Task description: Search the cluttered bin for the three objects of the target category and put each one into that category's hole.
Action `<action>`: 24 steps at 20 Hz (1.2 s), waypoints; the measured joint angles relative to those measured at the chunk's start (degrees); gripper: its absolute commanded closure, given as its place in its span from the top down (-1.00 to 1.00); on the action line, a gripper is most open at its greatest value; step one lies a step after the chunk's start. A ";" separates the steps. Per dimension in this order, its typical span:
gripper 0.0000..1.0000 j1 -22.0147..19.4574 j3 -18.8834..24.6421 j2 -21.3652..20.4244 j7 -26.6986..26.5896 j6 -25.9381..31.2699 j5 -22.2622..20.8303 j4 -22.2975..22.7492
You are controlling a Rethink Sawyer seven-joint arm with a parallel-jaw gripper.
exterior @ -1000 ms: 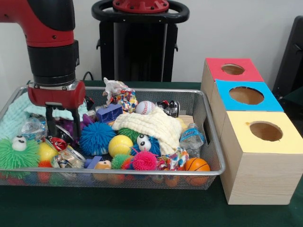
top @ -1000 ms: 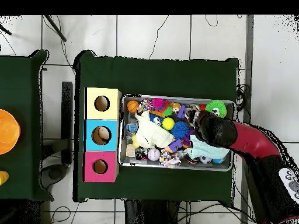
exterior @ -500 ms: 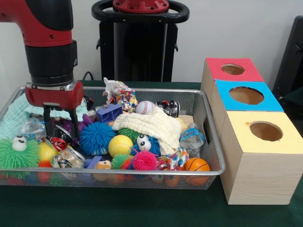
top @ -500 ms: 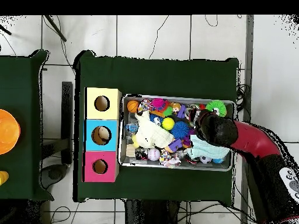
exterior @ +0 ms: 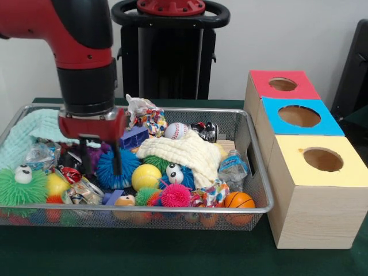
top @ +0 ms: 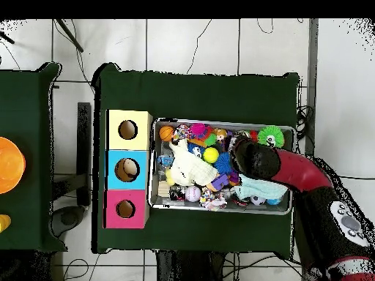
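Note:
A wire mesh bin [exterior: 253,150] holds a jumble of toys. My gripper [exterior: 102,163] hangs inside its left half, open, with dark fingers [exterior: 117,160] reaching down at the blue spiky ball [exterior: 122,170]; nothing is held. A yellow ball [exterior: 146,176], a baseball [exterior: 176,130], a small basketball [exterior: 239,200] and a pink spiky ball [exterior: 175,195] lie nearby. Three boxes stand right of the bin, with red [exterior: 299,86], blue [exterior: 325,122] and yellow [exterior: 351,169] holed tops. In the overhead view the arm [top: 256,159] hides the gripper.
A cream cloth [exterior: 184,152] drapes mid-bin, and a teal cloth [exterior: 26,133] lies at the left. A green spiky toy with eyes [exterior: 23,185], a water bottle [exterior: 232,168], a purple block [exterior: 133,138] and foil wrappers [exterior: 80,188] crowd the gripper. An orange object [top: 9,165] sits on a separate table.
My arm has moved right in the front view, from the bin's left end to the blue spiky ball. The gripper stays open and the toys have not moved.

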 measured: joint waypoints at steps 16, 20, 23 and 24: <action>1.00 19.38 -11.74 7.63 10.07 -13.57 11.65 -0.59; 1.00 19.74 -12.65 7.73 10.21 -13.76 11.94 -0.58; 1.00 19.41 -12.82 7.76 10.21 -13.76 11.94 -0.53; 1.00 19.35 -12.83 7.76 10.21 -13.76 11.94 -0.52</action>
